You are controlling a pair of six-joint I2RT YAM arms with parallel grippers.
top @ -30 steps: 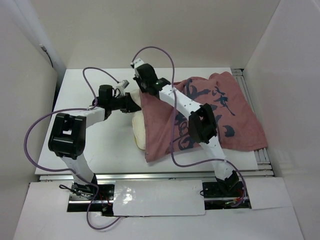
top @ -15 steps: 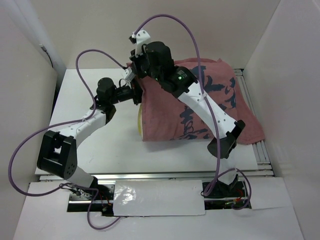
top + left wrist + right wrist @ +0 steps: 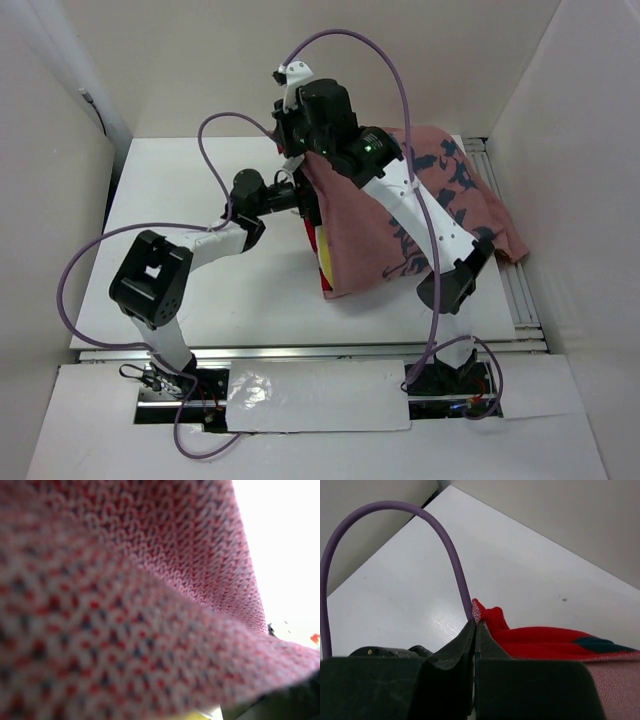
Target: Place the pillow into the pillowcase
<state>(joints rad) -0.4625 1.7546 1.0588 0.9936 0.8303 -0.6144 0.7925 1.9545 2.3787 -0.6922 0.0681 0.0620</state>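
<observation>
You can see no writing, only a dark leaf and branch pattern on the dull pink face of the large red fabric pillowcase (image 3: 365, 245). The pillowcase hangs in the upper middle of the overhead frame and spreads down to the right over the white bench (image 3: 200, 160), which is boxed in by plain pale wall panels (image 3: 400, 60). Your right hand (image 3: 474, 623) is raised at the top centre, its fingers pressed together on a small red tip of the pillowcase edge. Your left hand (image 3: 308, 205) sits at the sack's left edge. Its camera is smothered by blurred pink-red knit, but the hand is open. Of the thick cream plush pillow (image 3: 324, 263), only a thin yellow strip shows at the mouth of the sack, below the left hand; the rest is hidden under the cloth. A purple cable (image 3: 445, 545) arches across the right wrist view. A metal rail (image 3: 518, 295) runs along the bench's right edge under the draped fabric.
</observation>
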